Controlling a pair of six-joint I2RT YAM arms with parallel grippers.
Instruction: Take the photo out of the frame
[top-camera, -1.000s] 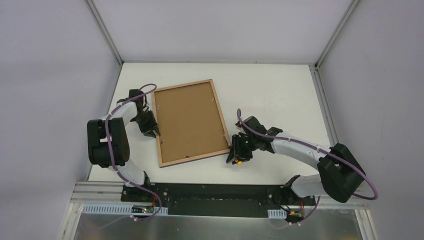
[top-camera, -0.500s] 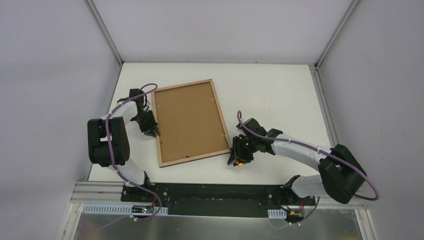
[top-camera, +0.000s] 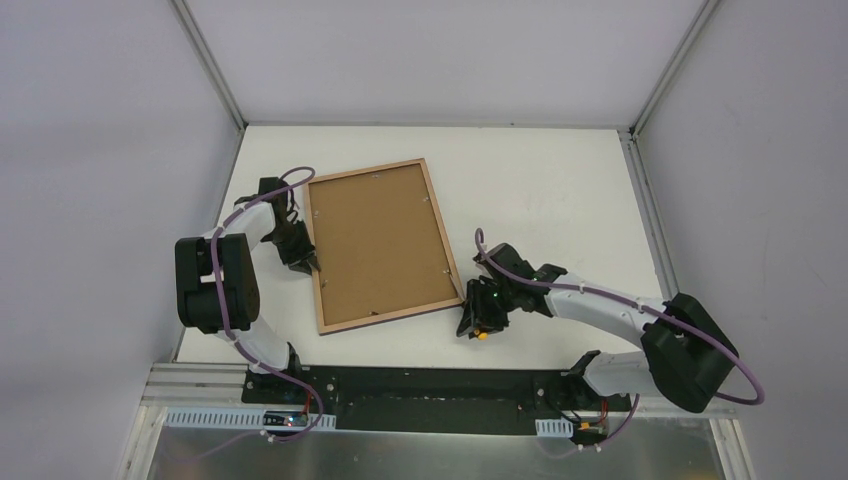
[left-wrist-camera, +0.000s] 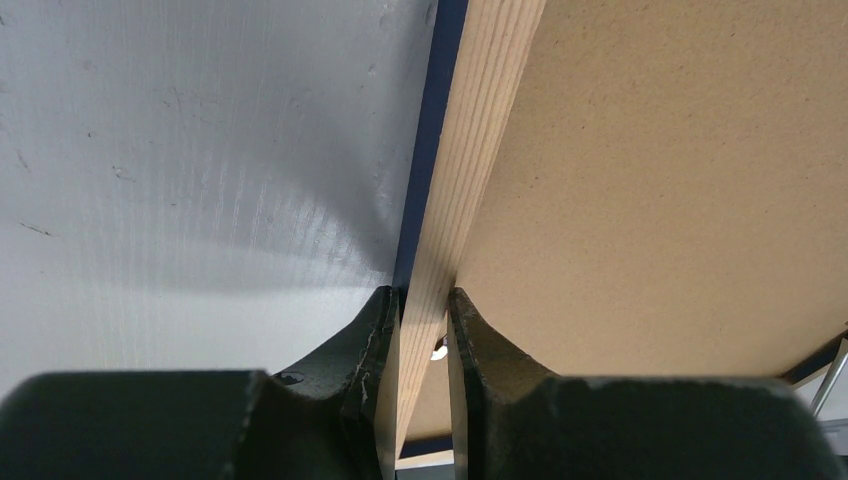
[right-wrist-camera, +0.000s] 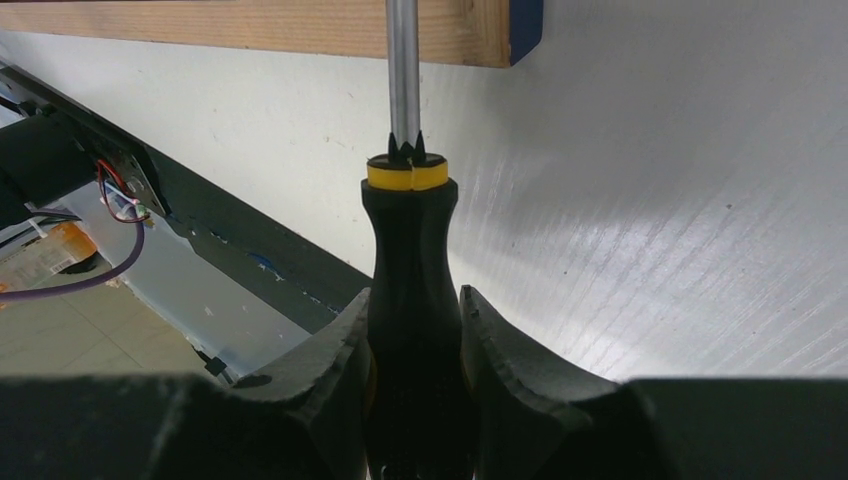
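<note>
The white table (top-camera: 560, 180) carries the frame (top-camera: 380, 245), which lies face down and slightly askew, left of centre. Its light wood back faces up, with a strip of navy edge showing. The brown backing board (left-wrist-camera: 680, 180) fills it, so the photo, presumably underneath, is out of sight. The left tool (left-wrist-camera: 425, 320) is pinched narrow on the frame's left wooden rail, one finger outside it and one on the board side, as if to pin the frame down. The right tool (right-wrist-camera: 412, 320) sits just off the near right corner, clamped around the black handle of a screwdriver (right-wrist-camera: 408, 230) whose steel shaft reaches across that corner, tip hidden. I take this as the opening step: freeing the board. Small metal tabs (top-camera: 446, 267) seem to dot the inner edge. Next, the blade likely needs to slip under one and bend it up without the frame skidding.
</note>
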